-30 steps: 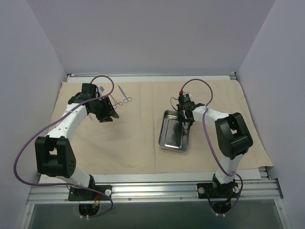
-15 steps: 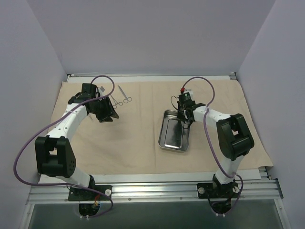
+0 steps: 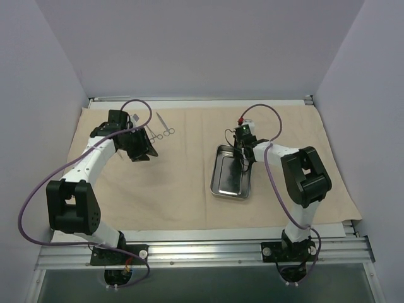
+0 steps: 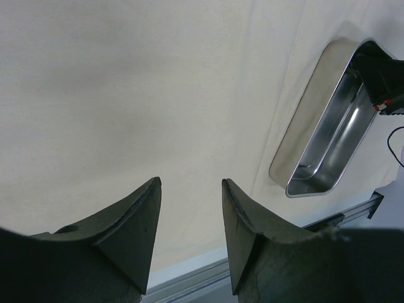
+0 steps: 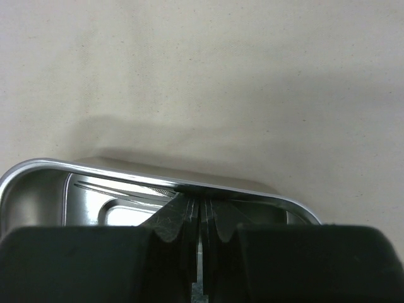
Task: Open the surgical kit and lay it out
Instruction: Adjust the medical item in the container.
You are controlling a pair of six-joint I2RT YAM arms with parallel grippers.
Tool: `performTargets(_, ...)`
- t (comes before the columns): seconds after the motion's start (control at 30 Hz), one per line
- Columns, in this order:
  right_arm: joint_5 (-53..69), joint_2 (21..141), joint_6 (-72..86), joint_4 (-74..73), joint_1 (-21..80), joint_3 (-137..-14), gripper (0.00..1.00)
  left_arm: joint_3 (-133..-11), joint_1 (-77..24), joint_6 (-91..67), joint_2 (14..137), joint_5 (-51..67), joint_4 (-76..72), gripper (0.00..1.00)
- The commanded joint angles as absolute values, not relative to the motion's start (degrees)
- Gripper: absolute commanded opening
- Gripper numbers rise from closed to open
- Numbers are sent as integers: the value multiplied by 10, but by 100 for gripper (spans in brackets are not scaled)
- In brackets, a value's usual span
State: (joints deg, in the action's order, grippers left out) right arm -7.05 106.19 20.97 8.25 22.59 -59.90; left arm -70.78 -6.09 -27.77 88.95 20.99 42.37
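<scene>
The beige cloth wrap (image 3: 183,183) lies spread flat over the table. The steel tray (image 3: 228,180) sits on it right of centre and holds a thin steel instrument; it also shows in the left wrist view (image 4: 328,120). Ring-handled instruments (image 3: 163,130) lie on the cloth at the far left. My left gripper (image 3: 141,154) is open and empty, hovering over bare cloth (image 4: 158,95) just near of the instruments. My right gripper (image 3: 243,158) is shut, its fingertips (image 5: 183,208) pressed against the tray's far rim (image 5: 113,172). I see nothing held between them.
Purple walls enclose the table on three sides. An aluminium rail (image 3: 202,252) runs along the near edge by the arm bases. The cloth's right edge (image 3: 344,189) slants near the right arm's elbow.
My right gripper has shifted slightly left and farther along the tray's far rim, and its elbow swung in. The left arm has not moved.
</scene>
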Motion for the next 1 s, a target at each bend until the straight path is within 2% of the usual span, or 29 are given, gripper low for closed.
performTargets(0.0,-84,1071,211,80,229,-590,0,-724,-63,-267,872,221,417,52)
performTargets(0.27,-35,1028,242,-38,246,-591,0,-729,-62,-272,867,221,421,52)
performTargets(0.53,63,908,245,-140,259,-588,0,-714,-62,-287,872,219,409,52)
performTargets(0.7,63,895,220,-139,238,-589,14,-698,-63,-293,864,218,403,52)
performTargets(0.73,67,907,216,-135,236,-589,20,-700,-63,-293,862,218,404,52)
performTargets(0.83,81,946,209,-127,238,-604,30,-714,-63,-290,862,216,414,52)
performTargets(0.97,77,980,202,-112,248,-622,38,-736,-63,-288,863,219,424,55)
